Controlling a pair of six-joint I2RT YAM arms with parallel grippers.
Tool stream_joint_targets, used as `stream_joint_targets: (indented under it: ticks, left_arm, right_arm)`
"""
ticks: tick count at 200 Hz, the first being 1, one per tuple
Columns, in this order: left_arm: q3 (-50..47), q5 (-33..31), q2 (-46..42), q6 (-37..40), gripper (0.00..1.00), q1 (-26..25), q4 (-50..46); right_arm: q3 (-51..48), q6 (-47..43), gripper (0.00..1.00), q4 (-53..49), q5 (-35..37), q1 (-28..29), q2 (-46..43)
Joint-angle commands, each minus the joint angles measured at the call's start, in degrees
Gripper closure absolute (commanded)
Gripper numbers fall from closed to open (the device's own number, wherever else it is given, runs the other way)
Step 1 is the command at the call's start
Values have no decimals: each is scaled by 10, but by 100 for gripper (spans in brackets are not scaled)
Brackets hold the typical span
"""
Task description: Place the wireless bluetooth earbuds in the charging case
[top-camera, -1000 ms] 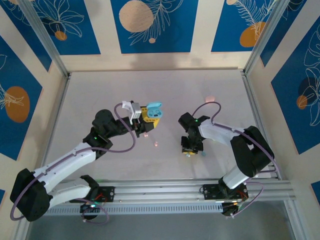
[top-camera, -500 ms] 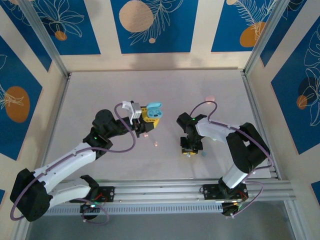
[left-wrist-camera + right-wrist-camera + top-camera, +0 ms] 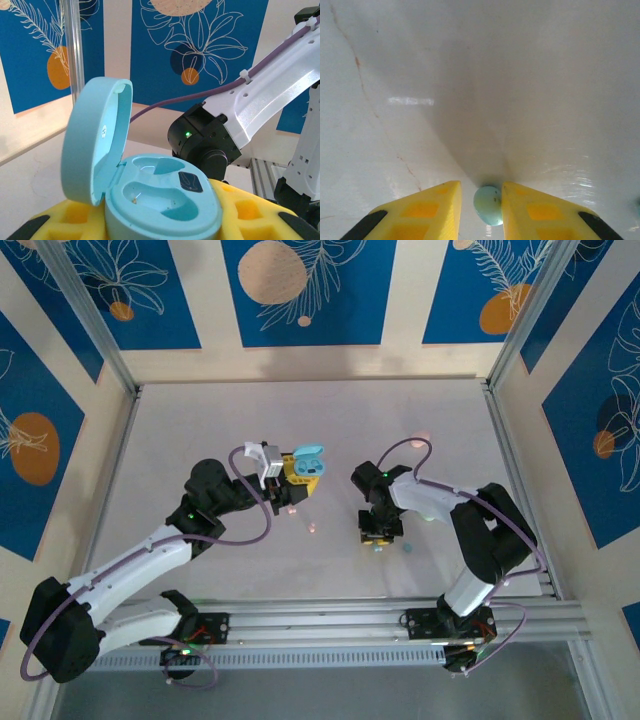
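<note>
Your right gripper [image 3: 481, 186] straddles the teal earbud [image 3: 488, 205] on the table [image 3: 520, 75], fingers narrowly apart, not pinching. The charging case [image 3: 165, 205], clamped open-lidded in your left gripper [image 3: 296, 480], lies to its left.

Case [image 3: 165, 205] in left hand [image 3: 296, 473] (lid [image 3: 95, 145] at its left), earbud [image 3: 488, 205] on table [image 3: 200, 420] between fingers [image 3: 427, 210] of right hand [image 3: 481, 196]

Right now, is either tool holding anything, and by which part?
Left tool grips the open charging case by its base. Right tool straddles a teal earbud on the table, gap on one side: seemingly not gripped.
</note>
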Motion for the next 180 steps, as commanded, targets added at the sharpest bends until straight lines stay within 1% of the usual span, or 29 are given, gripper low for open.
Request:
stream_joint_targets:
  ticks: [1, 50, 76, 116, 180]
  left_arm:
    - [-1, -3, -10, 17, 75, -5, -7]
    - [2, -3, -11, 19, 74, -5, -10]
    - [1, -3, -11, 19, 75, -5, -10]
    - [2, -2, -7, 18, 75, -5, -7]
    - [4, 2, -2, 15, 74, -5, -3]
  right_arm:
    - [10, -3, 71, -19, 7, 2, 10]
    - [6, -1, 70, -27, -5, 1, 10]
    - [6, 1, 68, -34, -12, 1, 10]
    - [13, 12, 68, -50, -21, 1, 2]
    - [11, -3, 68, -36, 2, -8, 2]
